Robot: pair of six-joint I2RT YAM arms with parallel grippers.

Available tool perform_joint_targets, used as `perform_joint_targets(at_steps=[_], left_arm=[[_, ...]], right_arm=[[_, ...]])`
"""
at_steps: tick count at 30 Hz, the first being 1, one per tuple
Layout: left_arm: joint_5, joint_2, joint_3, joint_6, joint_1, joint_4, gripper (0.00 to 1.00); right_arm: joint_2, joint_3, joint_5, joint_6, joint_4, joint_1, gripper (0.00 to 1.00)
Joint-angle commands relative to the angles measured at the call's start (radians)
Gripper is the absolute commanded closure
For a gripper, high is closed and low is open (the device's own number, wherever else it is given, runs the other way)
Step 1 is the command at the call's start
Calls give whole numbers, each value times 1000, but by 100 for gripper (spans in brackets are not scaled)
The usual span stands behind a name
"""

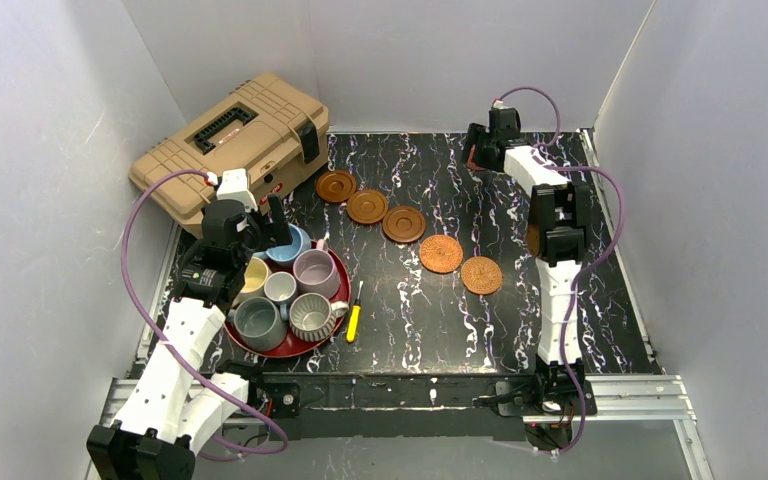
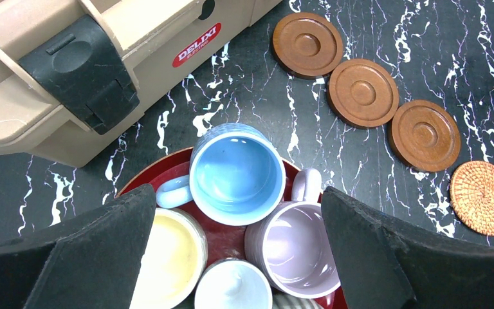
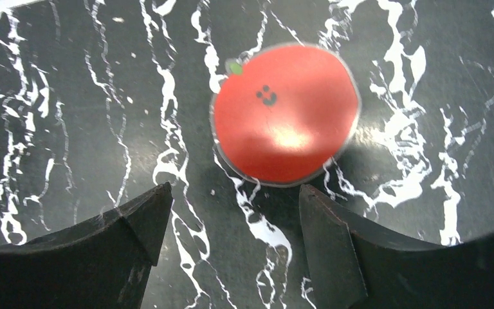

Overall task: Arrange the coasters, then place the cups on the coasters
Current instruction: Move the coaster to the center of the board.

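Observation:
Three dark brown wooden coasters (image 1: 367, 207) lie in a diagonal row, and two woven coasters (image 1: 441, 254) continue it to the right. The flat red coaster (image 3: 286, 114), with an apple face, lies on the table just ahead of my open right gripper (image 3: 235, 190), near the back edge of the table, a little right of the middle. The cups stand packed on a red tray (image 1: 290, 348): light blue (image 2: 235, 170), mauve (image 2: 296, 248), cream-yellow (image 2: 164, 257), small pale grey (image 2: 235, 290), grey-green (image 1: 258, 322) and ribbed (image 1: 311, 315). My left gripper (image 2: 237, 193) hovers wide open above the back cups, holding nothing.
A tan toolbox (image 1: 230, 145) stands at the back left, close behind the tray. A yellow-handled screwdriver (image 1: 354, 320) lies just right of the tray. White walls enclose the black marbled table (image 1: 410, 320) on three sides.

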Motion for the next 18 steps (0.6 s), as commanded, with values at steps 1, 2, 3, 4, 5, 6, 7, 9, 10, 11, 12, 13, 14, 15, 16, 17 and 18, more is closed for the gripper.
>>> perform_joint_targets(at_steps=[1,2,3,4,5,6,7,9,10,11,12,13,14,15,16,17,18], left_arm=[[-4,4,30,4,5,-11,1],[-5,4,30,4,5,-11,1],[-5,4,30,4,5,-11,1],[-5,5,30,4,6,-11,1],[-5,5,30,4,5,-11,1],[-5,6,30,4,5,-11,1],[-4,6,30,3,5,-10,1],[-3,6,30,4,5,-11,1],[-2,6,30,4,5,-11,1],[-3,4,30,4,6,-11,1],[-3,4,30,3,5,-11,1],[-4,3,30,4,5,-11,1],[-4,1,30,3,5,-11,1],[-4,0,30,4,5,-11,1],[-4,-1,30,3,5,-11,1],[-3,-2,29,2,5,-11,1],[-1,-2,29,2,5,-11,1]], right_arm=[[52,77,-73,22,93,-1,18],[61,85,-76,25,101,-1,18],[72,92,-79,28,110,-2,18],[82,98,-82,31,118,-4,17],[94,105,-86,34,127,-5,16],[106,114,-89,38,133,-6,16],[119,123,-90,44,136,-8,15],[143,136,-98,54,136,-14,14],[147,138,-98,59,134,-17,14],[150,136,-98,66,126,-19,14],[148,130,-98,73,116,-20,14],[141,117,-96,77,108,-20,14],[131,85,-92,81,103,-20,14],[119,60,-87,85,97,-20,14],[105,32,-78,86,89,-20,14],[93,6,-64,86,78,-21,14],[79,-19,-52,86,64,-20,14]])
